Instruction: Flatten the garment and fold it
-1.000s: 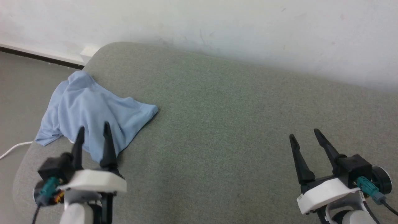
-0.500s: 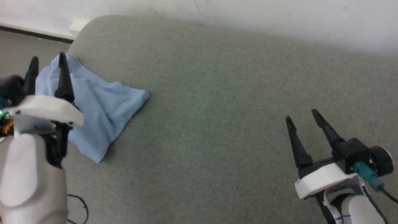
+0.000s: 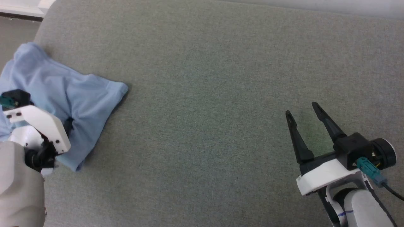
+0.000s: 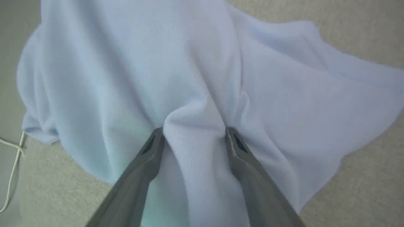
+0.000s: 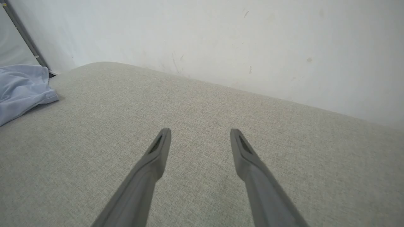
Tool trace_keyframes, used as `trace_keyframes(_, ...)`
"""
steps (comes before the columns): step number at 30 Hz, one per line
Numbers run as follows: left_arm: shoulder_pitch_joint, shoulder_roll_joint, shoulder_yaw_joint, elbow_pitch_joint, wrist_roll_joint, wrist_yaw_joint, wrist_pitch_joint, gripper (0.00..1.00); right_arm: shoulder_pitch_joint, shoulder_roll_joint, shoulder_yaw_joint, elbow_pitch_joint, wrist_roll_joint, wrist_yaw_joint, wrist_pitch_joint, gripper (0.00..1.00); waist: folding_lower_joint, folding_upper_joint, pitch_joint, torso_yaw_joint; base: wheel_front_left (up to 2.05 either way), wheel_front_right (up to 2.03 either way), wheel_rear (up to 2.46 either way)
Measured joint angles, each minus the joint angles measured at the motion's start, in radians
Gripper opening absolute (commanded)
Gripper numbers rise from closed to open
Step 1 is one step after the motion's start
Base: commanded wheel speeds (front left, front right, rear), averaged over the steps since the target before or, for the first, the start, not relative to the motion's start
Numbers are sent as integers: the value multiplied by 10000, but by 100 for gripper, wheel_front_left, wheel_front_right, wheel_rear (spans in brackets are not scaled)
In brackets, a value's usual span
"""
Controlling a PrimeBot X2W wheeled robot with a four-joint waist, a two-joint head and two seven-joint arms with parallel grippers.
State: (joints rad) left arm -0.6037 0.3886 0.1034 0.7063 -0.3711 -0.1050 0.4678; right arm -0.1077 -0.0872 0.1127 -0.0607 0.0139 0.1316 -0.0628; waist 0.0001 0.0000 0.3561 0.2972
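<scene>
The garment [image 3: 79,91], a light blue shirt, lies crumpled at the left edge of the grey-green cushion, part of it hanging over the side. My left gripper [image 4: 194,130] points down into it. Its fingers are spread wide and pressed into the cloth, with a raised ridge of fabric [image 4: 192,123] bunched between them. In the head view the white left wrist [image 3: 38,126] covers those fingers. My right gripper [image 3: 301,108] hovers open over bare cushion at the lower right, far from the garment [image 5: 22,88], with nothing between its fingers [image 5: 161,148].
The wide grey-green cushion [image 3: 205,94] stretches between the two arms. A white wall [image 5: 221,37] runs behind it. Floor and a baseboard [image 3: 19,12] lie past the cushion's left edge, where a white cable [image 4: 12,164] trails.
The head view has tilted down. My left arm swung over the garment and pushed its open fingers down into the cloth. The right gripper has moved lower and a little sideways.
</scene>
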Motion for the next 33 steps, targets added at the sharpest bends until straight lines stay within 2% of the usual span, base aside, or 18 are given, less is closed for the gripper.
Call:
trace_keyframes(1,-1,25,-79,198,-59,-4,382,100,-20,-19,19,23,48,0,-10,100,0,0,54,-26,0,0,0)
trace_keyframes(2,-17,56,-102,318,-184,-13,696,90,-54,-33,33,56,84,0,-27,100,-1,0,101,-48,0,0,0)
trace_keyframes(3,-129,130,-105,401,-322,-50,982,52,-87,-36,42,81,115,0,-36,100,-2,0,142,-65,0,0,0)
trace_keyframes(4,-250,209,-104,483,-466,-84,1239,34,-111,-36,52,92,130,0,-46,100,-2,0,176,-76,0,0,0)
trace_keyframes(5,-318,251,-107,554,-585,-88,1434,0,-118,-35,63,117,138,0,-82,100,0,0,192,-82,0,0,0)
trace_keyframes(11,-348,464,-357,537,-832,-176,1682,0,-158,-2,102,311,190,0,-201,100,-1,0,62,2,0,0,0)
trace_keyframes(17,-607,1233,-662,4,-355,-178,568,0,-154,151,23,573,268,0,-477,100,-1,0,-388,106,0,0,0)
trace_keyframes(20,-952,1501,-792,-520,73,-142,-267,0,-107,240,-79,715,320,0,-629,100,-1,0,-735,132,0,0,0)
trace_keyframes(26,-1617,1770,-986,-1576,915,280,-2688,0,204,337,-224,949,422,2,-853,100,-3,0,-1537,101,0,0,0)
trace_keyframes(33,-2426,1720,-1390,-2512,1492,384,-5024,0,657,347,-631,802,869,0,-972,100,-4,0,-2361,-169,0,0,0)
